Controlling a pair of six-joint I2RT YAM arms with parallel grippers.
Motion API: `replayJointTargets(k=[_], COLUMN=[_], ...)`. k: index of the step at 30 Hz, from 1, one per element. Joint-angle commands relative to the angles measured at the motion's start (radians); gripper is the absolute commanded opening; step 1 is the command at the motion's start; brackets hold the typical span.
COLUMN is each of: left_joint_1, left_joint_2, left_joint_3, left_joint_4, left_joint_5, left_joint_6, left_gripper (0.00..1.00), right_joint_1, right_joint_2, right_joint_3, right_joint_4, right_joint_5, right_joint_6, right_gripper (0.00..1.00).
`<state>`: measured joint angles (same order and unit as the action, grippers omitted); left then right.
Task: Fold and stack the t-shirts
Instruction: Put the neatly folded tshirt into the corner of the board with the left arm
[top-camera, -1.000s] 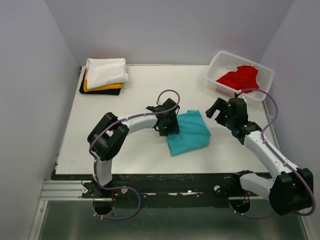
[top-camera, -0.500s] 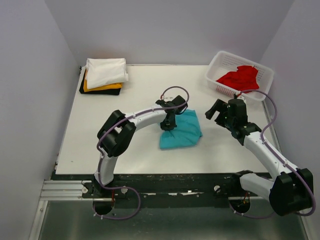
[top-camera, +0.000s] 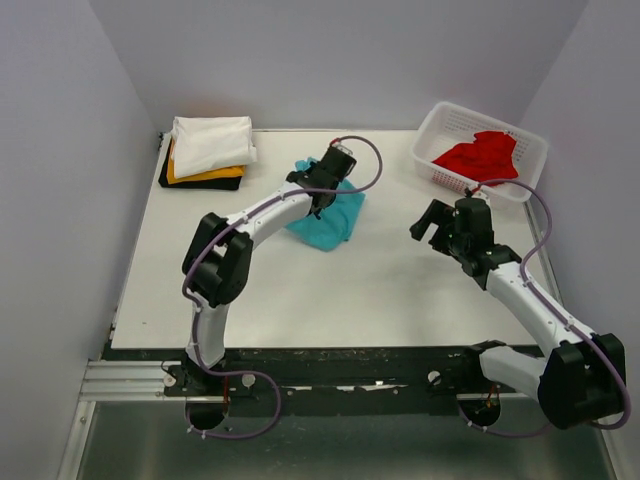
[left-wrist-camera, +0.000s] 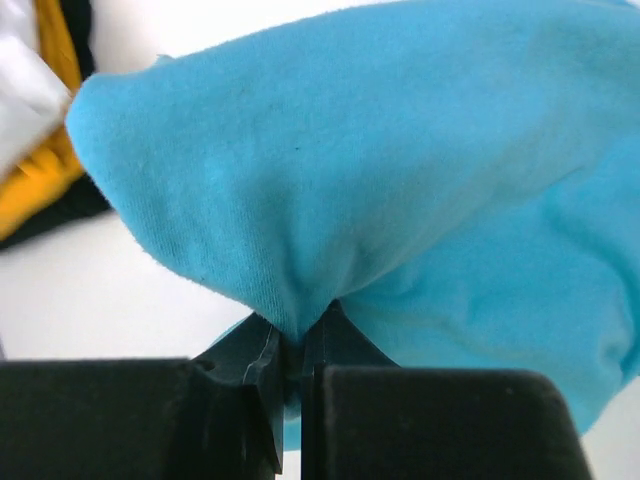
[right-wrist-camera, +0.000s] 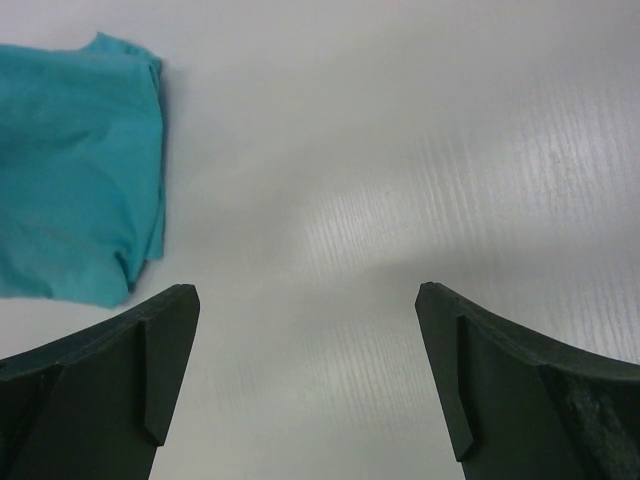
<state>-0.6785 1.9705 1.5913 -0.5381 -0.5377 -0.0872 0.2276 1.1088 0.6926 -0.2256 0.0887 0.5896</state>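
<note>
At the far left corner of the bench (top-camera: 330, 290) sits a folded stack: the white t-shirt (top-camera: 212, 142) on top, the yellow-orange t-shirt (top-camera: 205, 174) under it and the black t-shirt (top-camera: 163, 178) at the bottom. At the far right corner a white lattice basket (top-camera: 440, 125) holds the crumpled red t-shirt (top-camera: 480, 155).

The teal t-shirt (top-camera: 335, 215) hangs bunched at the far middle of the bench, nearer the stack than the basket. A strip of white bench lies between it and the stack. The left gripper (top-camera: 322, 195) has its jaws pressed together on a fold of the teal cloth, as the left wrist view shows. The shirt's lower part rests on the bench. The left arm arches from the near left up to the shirt, its purple cable (top-camera: 360, 160) looping above the wrist. The right gripper (top-camera: 430, 222) hovers over the right side of the bench with its jaws spread wide, well apart from the teal shirt.

A second ago the teal shirt lay flatter at the middle of the bench, just beside the right gripper. It now sits farther back and to the left, more crumpled. The right arm has barely shifted.

The bench is white and matt, with a dark metal rail (top-camera: 330, 365) along its near edge. Plain pale grey-lilac walls (top-camera: 340, 60) close it in on three sides.
</note>
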Motion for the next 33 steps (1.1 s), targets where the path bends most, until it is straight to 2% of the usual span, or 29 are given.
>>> replayJointTargets(k=[1,4,7,10,13,17,20,26,33], left_joint_1=[0.102,0.157,0.201,0.239,0.281,0.312,0.324,0.355,0.417], left_joint_2=[0.105,0.138,0.131,0.133,0.146,0.128,0.110,0.086,0.078], left_joint_3=[0.170,0.239,0.243,0.293,0.411,0.470,0.523,0.561,0.542], left_joint_4=[0.161,0.229,0.350,0.398,0.307,0.284,0.202,0.085,0.037], left_joint_5=[-0.061,-0.059,-0.054,-0.059,-0.014,0.002,0.045,0.073,0.092], left_joint_6=[0.306,0.413,0.535,0.586,0.571,0.570,0.488,0.367,0.278], left_gripper=[0.00,0.00,0.00,0.00,0.00,0.00,0.00,0.00,0.00], right_joint_1=[-0.003,-0.003,-0.002,-0.002,-0.002,-0.003,-0.002,-0.002,-0.002], right_joint_2=[0.014,0.009,0.009,0.021,0.045,0.073,0.101,0.135,0.157], right_joint_3=[0.002,0.005,0.007,0.005,0.014,0.022,0.016,0.030,0.033], right_joint_4=[-0.002,-0.009,-0.011,-0.011,-0.021,-0.025,-0.012,-0.025,-0.023], right_joint_5=[0.026,0.061,0.092,0.118,0.129,0.142,0.152,0.155,0.148], right_joint_6=[-0.028,-0.033,-0.036,-0.038,-0.040,-0.040,-0.032,-0.025,-0.023], right_gripper=[1.00,1.00,1.00,1.00,1.00,1.00,1.00,1.00,1.00])
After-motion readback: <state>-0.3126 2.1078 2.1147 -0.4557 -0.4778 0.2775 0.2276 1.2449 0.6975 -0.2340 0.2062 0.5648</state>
